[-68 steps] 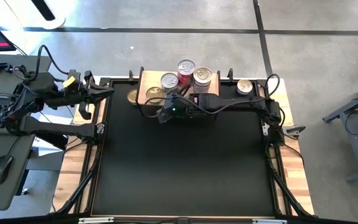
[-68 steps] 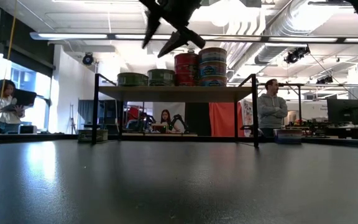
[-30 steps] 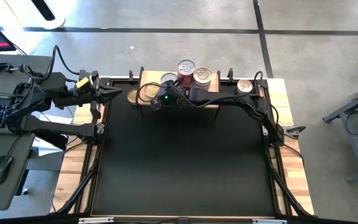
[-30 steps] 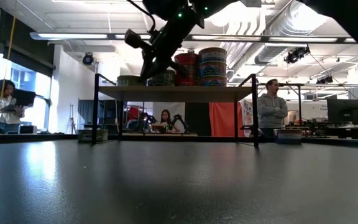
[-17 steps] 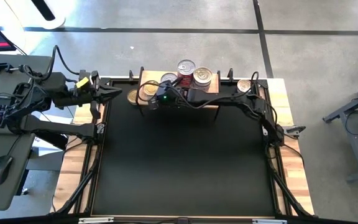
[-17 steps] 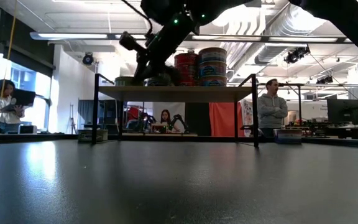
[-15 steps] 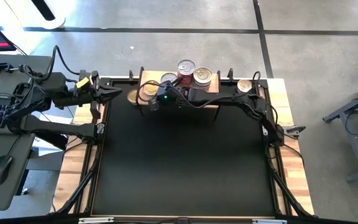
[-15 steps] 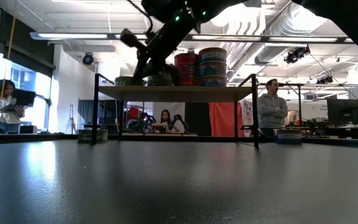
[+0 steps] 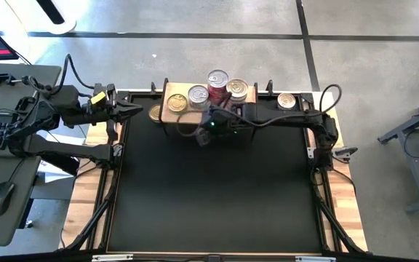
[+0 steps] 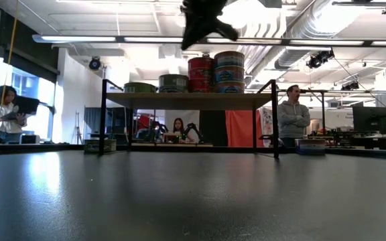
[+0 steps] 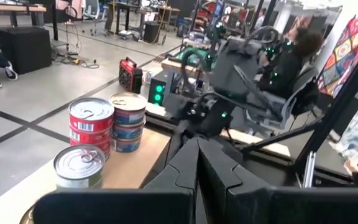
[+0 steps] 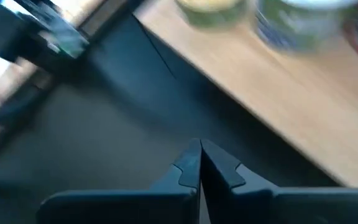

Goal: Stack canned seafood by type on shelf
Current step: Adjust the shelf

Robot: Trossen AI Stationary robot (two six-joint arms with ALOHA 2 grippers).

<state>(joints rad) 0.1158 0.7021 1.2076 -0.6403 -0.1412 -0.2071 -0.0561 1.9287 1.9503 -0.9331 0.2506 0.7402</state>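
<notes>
The shelf (image 9: pixel 208 102) carried most of the canned seafood: a red-label stack (image 9: pixel 217 80) at its far edge, a bluish-label stack (image 9: pixel 237 90) just beside that, then a single silver tin (image 9: pixel 197 95) and a gold tin (image 9: pixel 175 103) toward the shelf's left end. Two tins sat off the shelf: one (image 9: pixel 155 113) just past its left end, one (image 9: pixel 286 101) past its right end. The right gripper (image 9: pixel 201 137) hung over the mat just in front of the shelf's front edge, fingers pressed together and holding nothing. The left gripper (image 9: pixel 138 108) waited near the shelf's left end, close to the loose gold tin, fingers together too. Judged step: between placements, right arm free. Next move likely calls for opening over one of the off-shelf tins, lifting it, and setting it square on the matching tin on the shelf
</notes>
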